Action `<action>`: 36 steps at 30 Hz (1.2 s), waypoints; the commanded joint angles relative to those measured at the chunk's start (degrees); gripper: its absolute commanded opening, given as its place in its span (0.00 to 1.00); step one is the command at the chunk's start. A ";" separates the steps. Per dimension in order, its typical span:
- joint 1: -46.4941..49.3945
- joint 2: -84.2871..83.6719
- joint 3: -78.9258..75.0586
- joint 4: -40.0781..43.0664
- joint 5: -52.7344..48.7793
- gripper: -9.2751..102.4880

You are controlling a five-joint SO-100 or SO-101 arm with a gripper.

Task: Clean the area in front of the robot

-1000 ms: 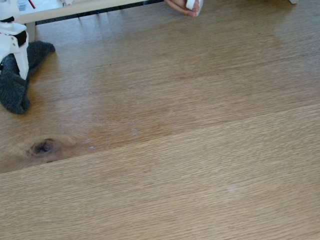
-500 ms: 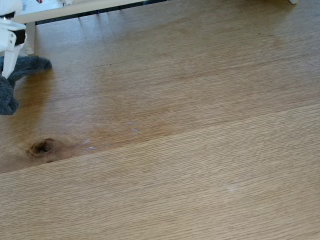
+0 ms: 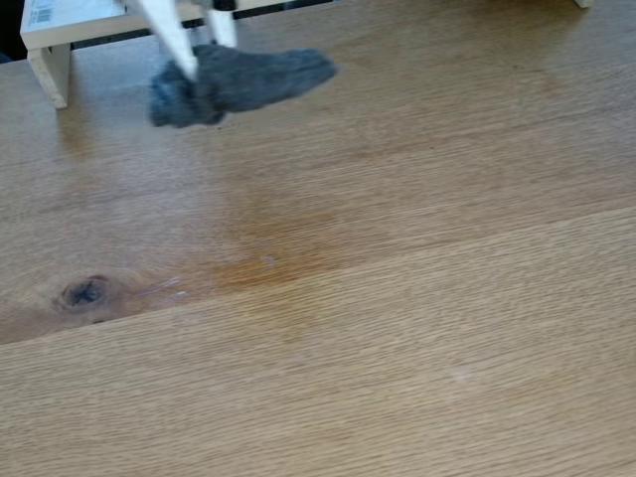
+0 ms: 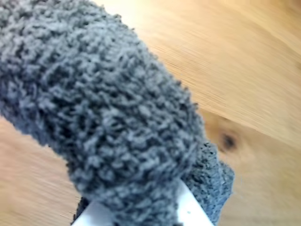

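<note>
Gripper [image 3: 197, 72] enters the fixed view from the top edge, its two white fingers [image 3: 171, 38] clamped on a dark grey fluffy cloth [image 3: 243, 81]. Cloth hangs out to the right of the fingers and looks raised just above the surface [image 3: 447, 328]; contact cannot be confirmed, since it is blurred. Held this way, the loose end is free to drag as a wiper. Area to be cleaned lies nearer the camera: an amber stain [image 3: 273, 260] with small whitish specks beside it, and a dark knot [image 3: 84, 292] to its left. Cloth is well apart from both. A pale wooden frame [image 3: 50, 70] stands at the far left edge.

Wrist view: the cloth [image 4: 108, 117] bulks large and close, wrapped over a white finger tip [image 4: 188, 214] at the bottom edge, confirming a firm pinch. Knot [image 4: 229, 141] shows on the wood [image 4: 254, 61] beyond. Judgement: wiping has not started yet, and the stain remains.
</note>
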 commanded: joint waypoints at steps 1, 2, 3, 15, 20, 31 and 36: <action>-3.96 -5.01 -3.08 -6.42 3.69 0.08; -4.48 -7.73 -4.13 -7.73 4.31 0.08; -4.92 -10.20 -5.71 -8.61 5.19 0.08; -4.83 -41.75 -32.34 -9.67 9.67 0.08; -2.72 -52.56 -36.12 -7.47 5.98 0.08; 9.76 -60.91 -36.65 -8.00 6.06 0.08; 19.95 -58.97 -36.83 -13.27 2.81 0.08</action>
